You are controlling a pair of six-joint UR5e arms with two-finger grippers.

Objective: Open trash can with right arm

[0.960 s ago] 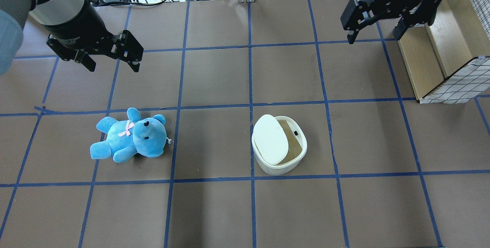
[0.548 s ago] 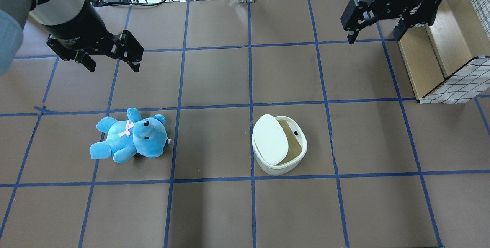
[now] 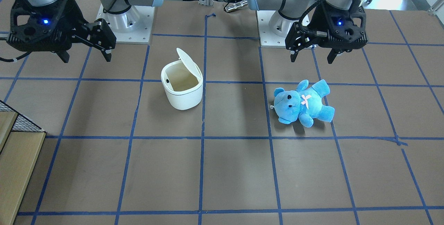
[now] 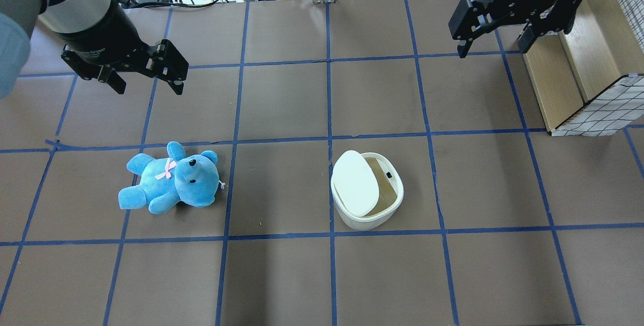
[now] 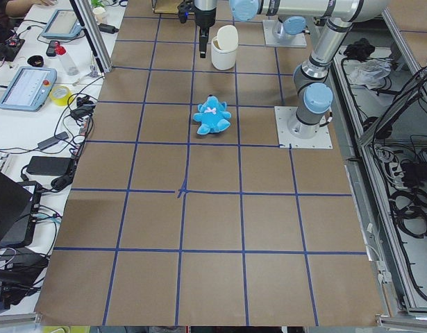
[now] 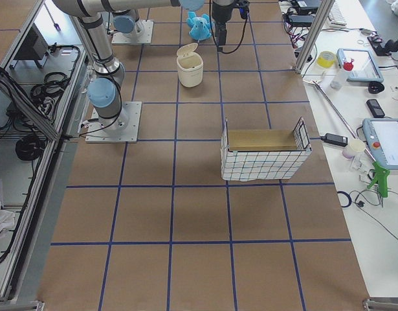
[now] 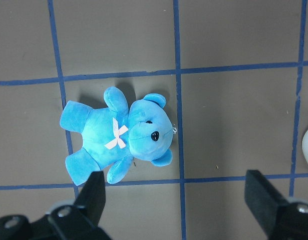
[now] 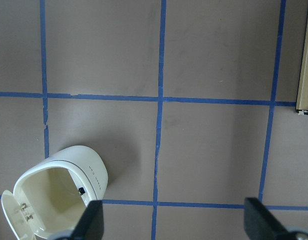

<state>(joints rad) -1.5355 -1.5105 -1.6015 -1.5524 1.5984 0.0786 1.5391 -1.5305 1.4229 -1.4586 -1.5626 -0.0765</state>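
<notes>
The white trash can (image 4: 358, 222) stands mid-table with its flip lid (image 4: 355, 183) raised, and its beige inside shows. It also shows in the front view (image 3: 184, 98) and at the lower left of the right wrist view (image 8: 91, 167). My right gripper (image 4: 492, 50) is open and empty. It hangs high over the far right of the table, well away from the can, and shows in the front view too (image 3: 86, 59). My left gripper (image 4: 150, 89) is open and empty, above and beyond the blue teddy (image 4: 171, 180).
A wooden box with wire-mesh sides (image 4: 578, 64) sits at the far right edge, close to my right gripper. The teddy lies on its back on the left half of the table (image 7: 118, 135). Cables and tools lie beyond the far edge.
My right gripper has not moved. The trash can, the teddy and my left arm have not moved.
</notes>
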